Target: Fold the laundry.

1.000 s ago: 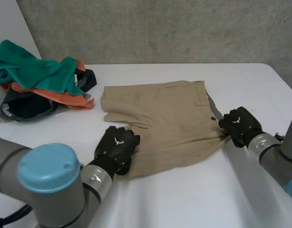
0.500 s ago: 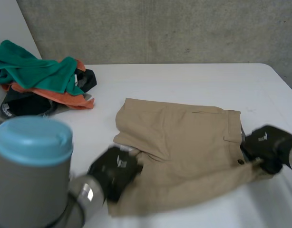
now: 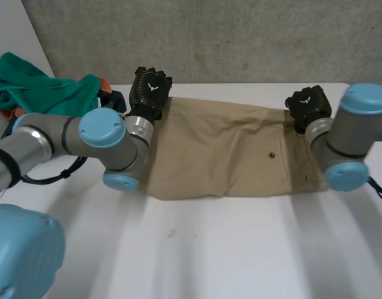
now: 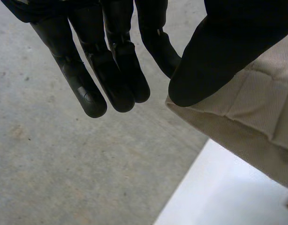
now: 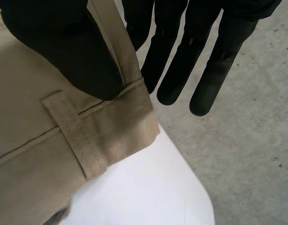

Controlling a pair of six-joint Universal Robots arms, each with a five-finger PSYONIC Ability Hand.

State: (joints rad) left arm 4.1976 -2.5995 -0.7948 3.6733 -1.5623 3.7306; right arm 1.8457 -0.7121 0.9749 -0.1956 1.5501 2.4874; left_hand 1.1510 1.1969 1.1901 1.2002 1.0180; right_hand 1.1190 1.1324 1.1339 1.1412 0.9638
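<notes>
Tan shorts (image 3: 222,149) are stretched wide between my two hands across the far half of the white table (image 3: 241,249). The near edge of the shorts rests on the table. My left hand (image 3: 149,90) holds the shorts' far left corner; in the left wrist view its thumb (image 4: 219,51) presses the folded hem (image 4: 247,126) against the fingers. My right hand (image 3: 309,106) holds the far right corner. In the right wrist view its thumb (image 5: 64,47) pinches the waistband (image 5: 111,126) beside a belt loop (image 5: 73,136).
A pile of laundry lies at the table's back left, with a green cloth (image 3: 41,87) on top and an orange one (image 3: 104,84) under it. A grey concrete floor shows past the table's far edge.
Both hands have swung from the near side of the shorts to the far side, carrying the held edge over. The shorts now lie spread wider, left to right.
</notes>
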